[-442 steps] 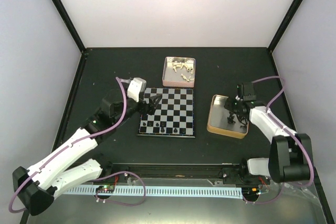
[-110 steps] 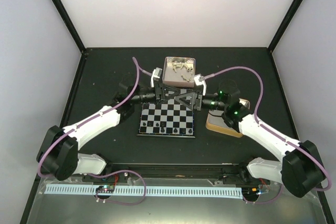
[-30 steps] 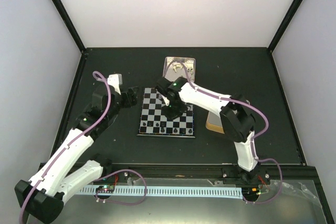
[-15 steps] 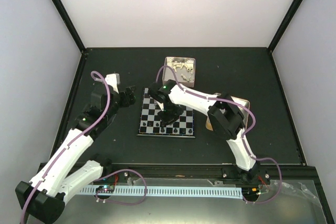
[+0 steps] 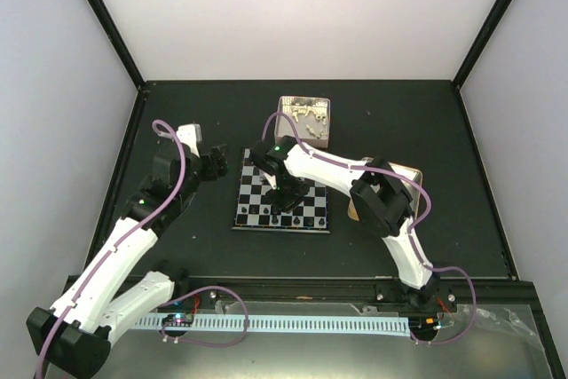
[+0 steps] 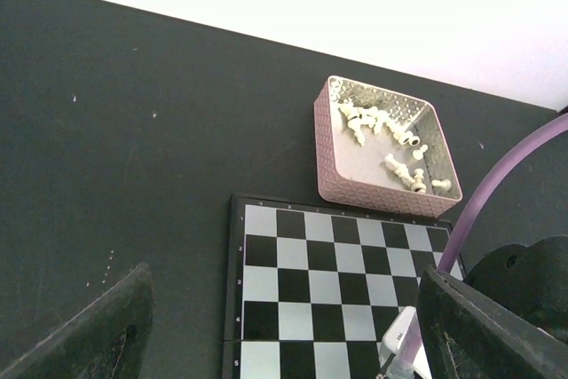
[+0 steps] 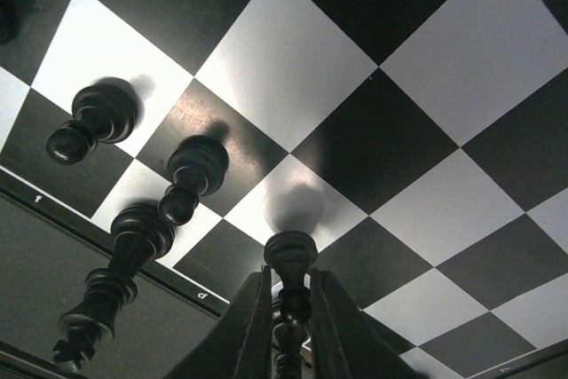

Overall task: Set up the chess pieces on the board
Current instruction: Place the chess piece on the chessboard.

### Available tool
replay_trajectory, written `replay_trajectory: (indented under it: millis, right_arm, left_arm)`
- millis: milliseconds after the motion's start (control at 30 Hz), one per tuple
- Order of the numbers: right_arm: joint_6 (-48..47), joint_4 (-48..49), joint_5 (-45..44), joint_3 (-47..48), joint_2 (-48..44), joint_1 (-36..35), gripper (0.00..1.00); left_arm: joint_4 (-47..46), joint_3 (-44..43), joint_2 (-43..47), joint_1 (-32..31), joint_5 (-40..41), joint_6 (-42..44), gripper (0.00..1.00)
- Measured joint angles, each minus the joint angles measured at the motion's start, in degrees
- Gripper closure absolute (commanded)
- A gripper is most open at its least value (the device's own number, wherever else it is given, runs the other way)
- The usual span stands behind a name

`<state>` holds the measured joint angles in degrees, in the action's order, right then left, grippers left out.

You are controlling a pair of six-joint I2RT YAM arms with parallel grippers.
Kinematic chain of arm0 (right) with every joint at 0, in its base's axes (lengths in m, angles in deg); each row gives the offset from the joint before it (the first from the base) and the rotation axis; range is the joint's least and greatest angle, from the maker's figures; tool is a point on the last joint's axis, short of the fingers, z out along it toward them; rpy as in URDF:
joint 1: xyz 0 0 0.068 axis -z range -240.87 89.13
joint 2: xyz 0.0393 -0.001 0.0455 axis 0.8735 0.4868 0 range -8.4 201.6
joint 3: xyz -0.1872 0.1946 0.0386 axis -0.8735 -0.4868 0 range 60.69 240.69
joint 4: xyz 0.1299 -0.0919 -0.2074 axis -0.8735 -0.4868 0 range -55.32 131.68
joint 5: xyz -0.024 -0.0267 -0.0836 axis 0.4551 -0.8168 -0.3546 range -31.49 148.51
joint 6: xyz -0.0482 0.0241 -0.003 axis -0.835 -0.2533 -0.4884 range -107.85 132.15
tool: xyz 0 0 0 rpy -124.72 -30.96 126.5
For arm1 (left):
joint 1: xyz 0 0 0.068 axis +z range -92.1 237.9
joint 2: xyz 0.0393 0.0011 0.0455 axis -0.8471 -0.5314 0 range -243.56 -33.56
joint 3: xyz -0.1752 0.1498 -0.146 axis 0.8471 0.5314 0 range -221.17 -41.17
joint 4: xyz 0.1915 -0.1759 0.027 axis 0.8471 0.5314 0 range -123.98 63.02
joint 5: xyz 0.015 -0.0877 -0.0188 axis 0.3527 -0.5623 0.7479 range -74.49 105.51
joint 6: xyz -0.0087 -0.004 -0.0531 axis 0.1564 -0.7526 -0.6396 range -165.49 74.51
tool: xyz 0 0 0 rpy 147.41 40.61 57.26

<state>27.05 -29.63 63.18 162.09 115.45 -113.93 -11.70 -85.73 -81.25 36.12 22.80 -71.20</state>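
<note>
Low over the board [image 7: 293,77], the right gripper [image 7: 290,308] had brought another black piece [image 7: 290,255] to its square; jaws gripping or released, cannot tell. Left gripper [image 6: 284,308] gaped empty.

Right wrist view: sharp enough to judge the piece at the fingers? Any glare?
Right wrist view: the black piece between the fingers is sharp, with a soft shadow on the board; no harsh glare; fingers slightly blurred. Top external view: too coarse for that detail.
</note>
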Motion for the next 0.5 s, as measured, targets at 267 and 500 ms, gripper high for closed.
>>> replay_trajectory:
  millis: [267, 500]
  right_arm:
    - [0.3, 0.7, 0.0, 0.0, 0.0, 0.0, 0.8]
    - [0.9, 2.0, 0.2, 0.0, 0.0, 0.0, 0.76]
  left_arm:
    - [0.0, 0.0, 0.0, 0.2, 0.0, 0.0, 0.18]
    - [0.0, 0.0, 0.0, 0.3, 0.0, 0.0, 0.18]
